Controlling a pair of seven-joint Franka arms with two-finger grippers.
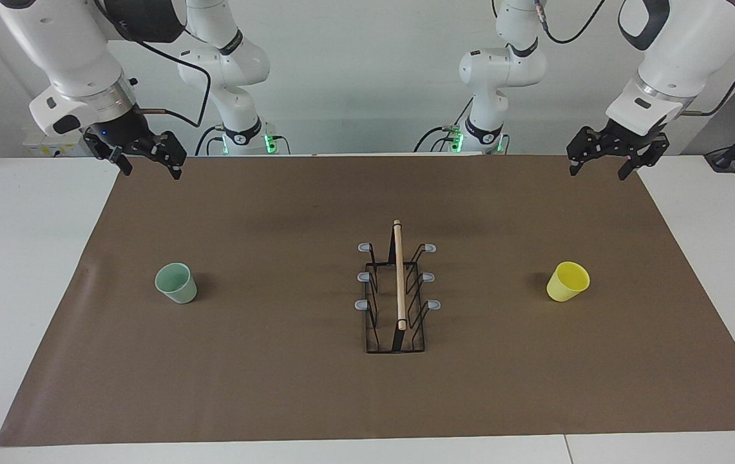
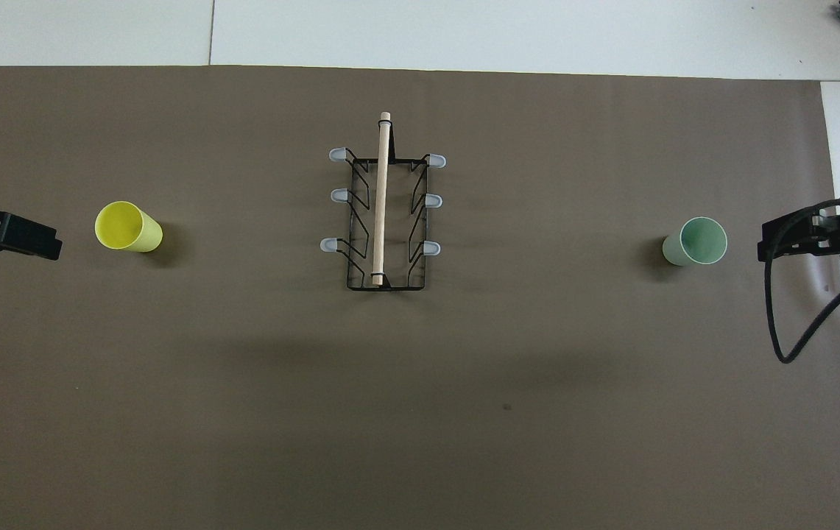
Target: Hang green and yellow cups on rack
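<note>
The pale green cup [image 1: 176, 283] stands upright on the brown mat toward the right arm's end; it also shows in the overhead view [image 2: 695, 241]. The yellow cup [image 1: 567, 281] stands upright toward the left arm's end and shows from above too [image 2: 127, 227]. The black wire rack [image 1: 396, 296] with its wooden rod and grey-tipped prongs stands between them at the mat's middle [image 2: 384, 213]; its prongs hold nothing. My left gripper [image 1: 599, 171] hangs open and empty in the air over the mat's edge. My right gripper [image 1: 151, 173] hangs open and empty likewise.
The brown mat [image 1: 277, 386] covers most of the white table [image 1: 19, 258]. A black cable [image 2: 802, 324] loops from the right arm's wrist. Both arm bases stand at the table's robot end.
</note>
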